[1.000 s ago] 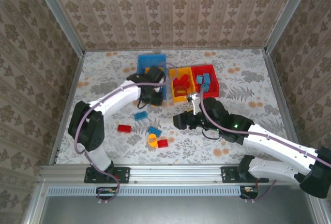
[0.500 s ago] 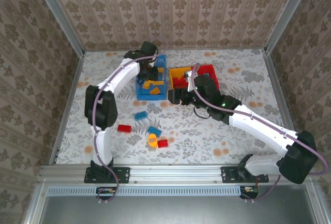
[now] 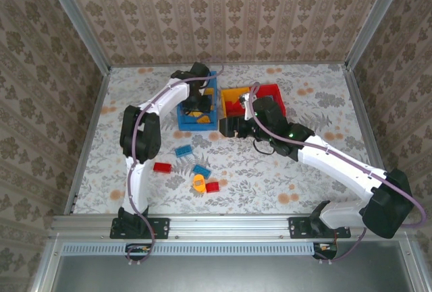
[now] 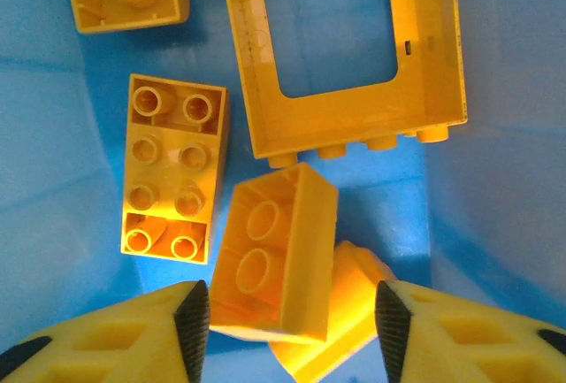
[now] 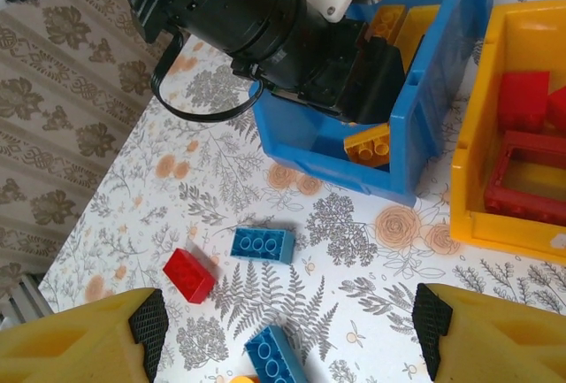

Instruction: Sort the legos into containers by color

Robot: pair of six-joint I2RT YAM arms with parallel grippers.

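Note:
The blue bin (image 3: 210,80) holds several yellow legos: a window frame (image 4: 345,47), a long brick (image 4: 174,166) and a brick tipped on its side (image 4: 274,255). My left gripper (image 4: 287,330) hangs open inside that bin (image 3: 197,105), just above the tipped brick and holding nothing. The yellow bin (image 5: 469,197) holds red legos (image 5: 522,100). My right gripper (image 5: 292,330) is open and empty over the table in front of the bins (image 3: 229,127). Below it lie a blue lego (image 5: 262,244), a red lego (image 5: 189,274) and another blue lego (image 5: 274,356).
The red bin (image 3: 271,92) stands right of the yellow bin (image 3: 233,94), partly behind my right arm. An orange lego (image 3: 200,184) and a red lego (image 3: 212,187) lie near the front. My left arm (image 5: 265,20) reaches over the blue bin's (image 5: 380,135) rim.
My left gripper moved across from the front of the blue bin and down into it. My right gripper swung from mid-table toward the bins, then held still.

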